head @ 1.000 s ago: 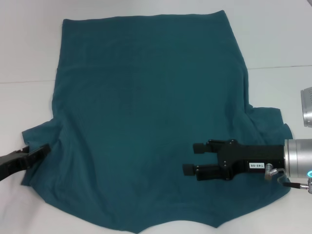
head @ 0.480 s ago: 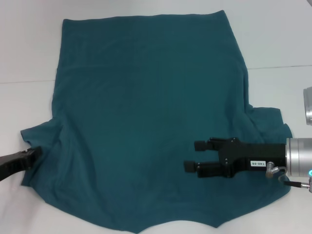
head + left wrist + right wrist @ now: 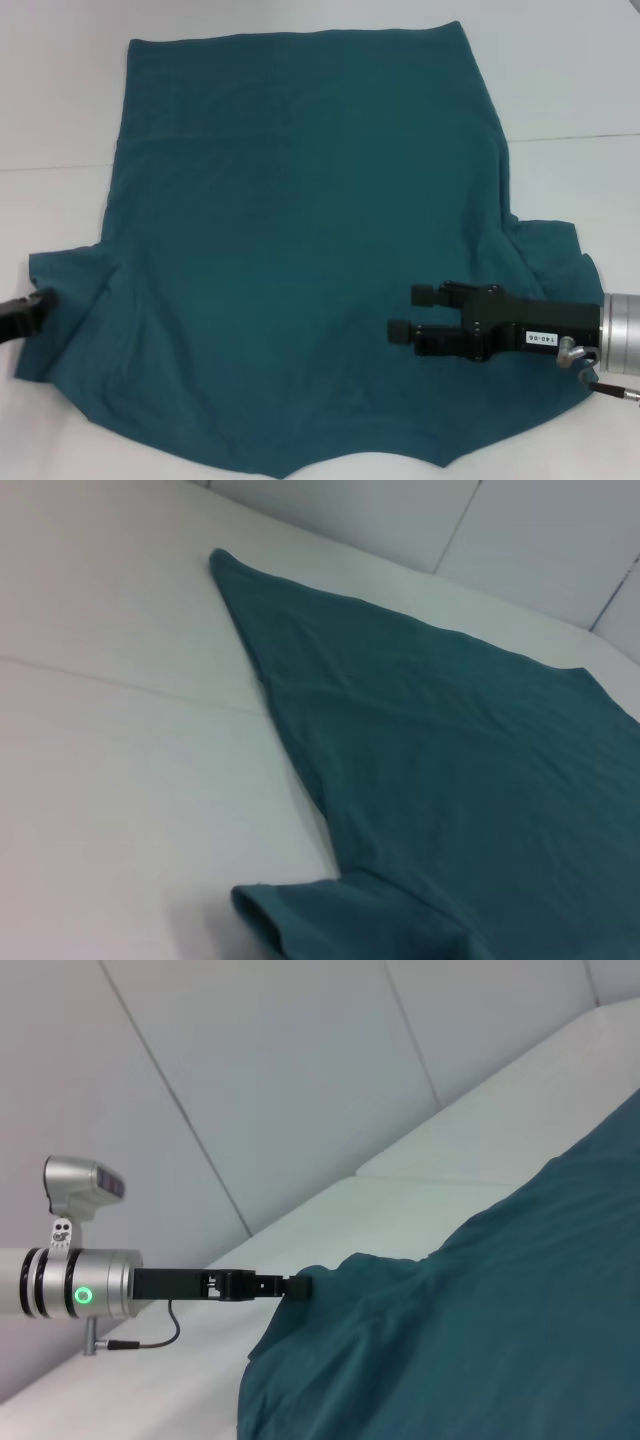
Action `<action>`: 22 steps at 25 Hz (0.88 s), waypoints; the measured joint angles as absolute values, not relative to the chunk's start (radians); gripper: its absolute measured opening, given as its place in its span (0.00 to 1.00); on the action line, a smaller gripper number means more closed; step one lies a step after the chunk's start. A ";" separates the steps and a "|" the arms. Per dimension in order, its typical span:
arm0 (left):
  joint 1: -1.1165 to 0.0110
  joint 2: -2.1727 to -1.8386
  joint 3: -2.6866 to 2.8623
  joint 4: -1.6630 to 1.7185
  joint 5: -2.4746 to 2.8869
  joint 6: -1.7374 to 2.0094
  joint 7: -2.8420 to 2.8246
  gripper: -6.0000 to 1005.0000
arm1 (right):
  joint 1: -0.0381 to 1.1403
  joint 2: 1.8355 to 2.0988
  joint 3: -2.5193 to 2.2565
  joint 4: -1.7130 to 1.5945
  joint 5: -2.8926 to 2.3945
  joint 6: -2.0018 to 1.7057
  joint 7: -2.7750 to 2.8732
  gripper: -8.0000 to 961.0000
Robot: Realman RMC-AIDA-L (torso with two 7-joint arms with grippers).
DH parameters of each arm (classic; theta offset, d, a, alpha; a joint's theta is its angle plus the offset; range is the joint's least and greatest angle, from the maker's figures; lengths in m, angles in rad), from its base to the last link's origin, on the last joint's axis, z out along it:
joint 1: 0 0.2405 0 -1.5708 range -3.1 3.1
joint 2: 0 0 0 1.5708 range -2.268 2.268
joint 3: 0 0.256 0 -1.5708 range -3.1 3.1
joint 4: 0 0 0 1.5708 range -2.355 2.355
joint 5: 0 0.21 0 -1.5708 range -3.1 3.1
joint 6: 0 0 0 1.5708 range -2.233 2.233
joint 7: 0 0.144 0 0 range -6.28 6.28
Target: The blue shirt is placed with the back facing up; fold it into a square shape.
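A plain white table (image 3: 560, 80) fills the head view, crossed by a thin seam that runs side to side. In the wrist views it ends at a white wall (image 3: 300, 1080) of large flat panels, divided by thin dark joint lines. The light is soft and even, casting only faint shadows.

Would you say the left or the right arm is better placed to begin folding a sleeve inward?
Probably the left. The left pincer is at the edge of the blue shirt's left sleeve, seemingly gripping it, while the right pincer hovers open above the body, off its sleeve.
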State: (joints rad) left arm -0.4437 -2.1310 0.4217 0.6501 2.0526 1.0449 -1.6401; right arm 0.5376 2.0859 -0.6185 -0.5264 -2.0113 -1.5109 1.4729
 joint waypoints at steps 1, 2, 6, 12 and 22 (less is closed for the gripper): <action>-0.444 -2.129 0.421 0.657 2.055 1.045 -1.643 0.01 | 0.532 2.086 -0.618 -0.522 -2.003 -1.511 1.470 0.95; -0.444 -2.126 0.421 0.665 2.060 1.045 -1.648 0.01 | 0.526 2.086 -0.618 -0.519 -1.994 -1.511 1.468 0.95; -0.448 -2.111 0.421 0.706 2.073 1.045 -1.680 0.01 | 0.509 2.086 -0.618 -0.500 -1.977 -1.511 1.461 0.95; -0.461 -2.102 0.431 0.777 2.098 1.092 -1.766 0.01 | 0.500 2.086 -0.616 -0.466 -1.974 -1.511 1.434 0.95; -0.464 -2.112 0.524 0.849 2.100 1.136 -1.870 0.01 | 0.494 2.086 -0.614 -0.463 -1.974 -1.511 1.429 0.95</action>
State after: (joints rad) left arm -0.4642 -2.1119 0.5238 0.8490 2.1002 1.1362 -1.8698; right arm 0.4940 2.0860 -0.6137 -0.4635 -1.9737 -1.5109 1.4287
